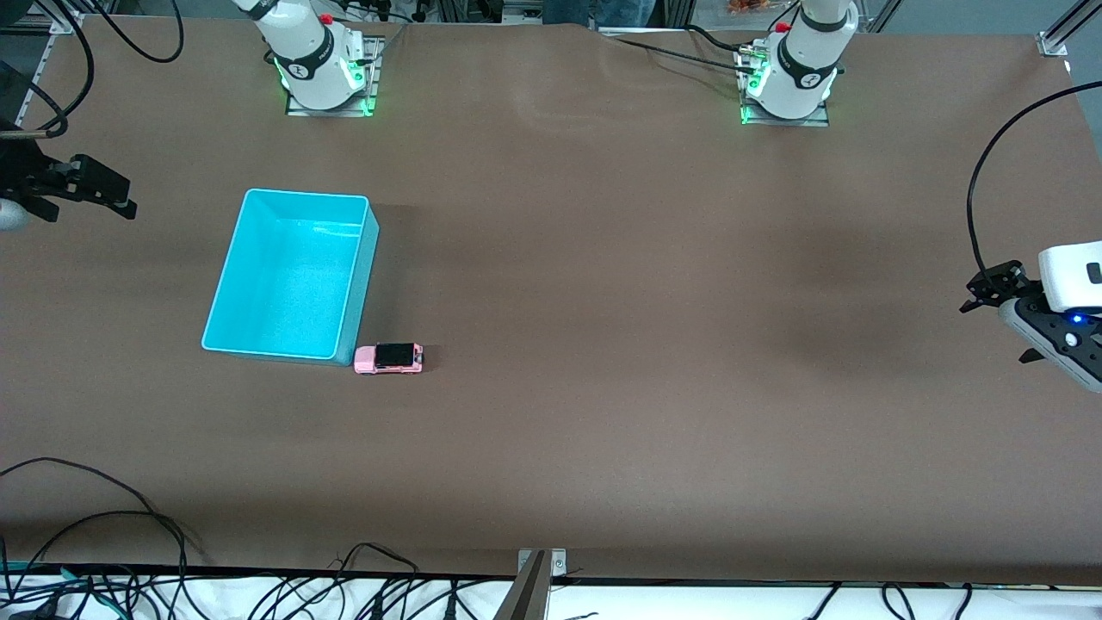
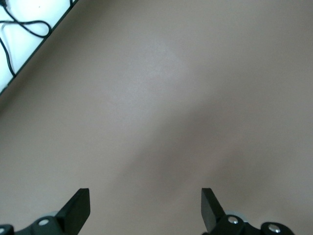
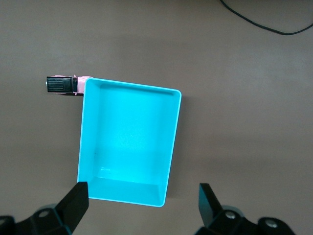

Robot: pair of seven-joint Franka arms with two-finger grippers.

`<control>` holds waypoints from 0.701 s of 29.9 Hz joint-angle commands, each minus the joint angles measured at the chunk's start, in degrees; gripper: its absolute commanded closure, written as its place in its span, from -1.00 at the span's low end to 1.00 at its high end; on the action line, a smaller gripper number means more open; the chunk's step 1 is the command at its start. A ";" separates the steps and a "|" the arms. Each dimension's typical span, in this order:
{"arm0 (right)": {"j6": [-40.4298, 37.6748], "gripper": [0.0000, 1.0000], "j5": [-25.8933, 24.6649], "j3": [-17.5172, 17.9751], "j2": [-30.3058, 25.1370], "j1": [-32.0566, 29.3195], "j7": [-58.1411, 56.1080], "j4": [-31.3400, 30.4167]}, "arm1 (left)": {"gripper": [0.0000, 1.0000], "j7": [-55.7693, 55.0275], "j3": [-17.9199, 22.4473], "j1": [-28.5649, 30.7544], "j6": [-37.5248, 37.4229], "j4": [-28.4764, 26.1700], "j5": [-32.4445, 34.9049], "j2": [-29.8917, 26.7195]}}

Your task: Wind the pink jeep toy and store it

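The pink jeep toy (image 1: 389,358) with its black roof stands on the brown table, right against the turquoise bin's (image 1: 367,274) corner nearest the front camera, on the side toward the left arm's end. The bin is empty. In the right wrist view the jeep (image 3: 63,84) shows at the bin's (image 3: 131,87) corner. My right gripper (image 1: 120,196) is open and empty, up in the air at the right arm's end of the table; it also shows in the right wrist view (image 3: 143,198). My left gripper (image 1: 978,294) is open and empty over bare table at the left arm's end; it also shows in the left wrist view (image 2: 145,203).
Black cables (image 1: 129,525) lie along the table's edge nearest the front camera, beside a metal bracket (image 1: 535,579). A cable (image 3: 264,24) shows on the table in the right wrist view. The table's edge with cables (image 2: 22,27) shows in the left wrist view.
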 commanded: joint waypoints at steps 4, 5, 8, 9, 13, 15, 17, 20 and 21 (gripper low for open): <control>0.40 -1.00 -1.02 0.24 0.42 1.00 -0.62 -0.85 | -1.00 -11.85 -0.87 -1.42 -4.90 0.17 -1.61 -2.68; 0.67 -1.00 -1.02 0.24 0.77 1.26 -0.62 -0.85 | -1.00 -14.22 -1.32 -1.42 -5.87 0.25 -1.53 -2.94; 1.02 -1.00 -0.93 0.24 1.21 2.23 -0.62 -0.85 | -1.00 -21.08 -2.99 -1.42 -8.42 0.17 -1.61 -4.17; 1.28 -1.00 -0.85 0.24 1.30 2.32 -0.62 -0.85 | -1.00 -22.93 -3.86 -1.51 -9.03 0.17 -1.53 -4.44; 2.60 -1.00 -0.67 0.33 2.35 3.46 -3.77 -0.76 | -1.00 -29.43 -6.68 -1.42 -10.97 0.17 -1.53 -5.14; 4.00 -1.00 -0.76 0.24 3.31 4.78 -8.68 -0.76 | -1.00 -32.25 -8.17 -1.51 -11.67 0.17 -1.26 -5.67; 4.88 -1.00 -0.76 0.24 4.11 5.05 -13.34 -0.76 | -1.00 -34.45 -9.49 -1.42 -12.37 0.17 -0.82 -5.85; 5.67 -1.00 -0.49 0.33 5.42 5.22 -19.24 -0.76 | -1.00 -36.83 -10.20 -1.51 -13.52 0.17 -0.73 -5.94; 5.94 -1.00 -0.49 0.50 5.95 5.48 -21.34 -0.76 | -1.00 -37.00 -10.20 -1.51 -13.61 0.17 -0.73 -5.94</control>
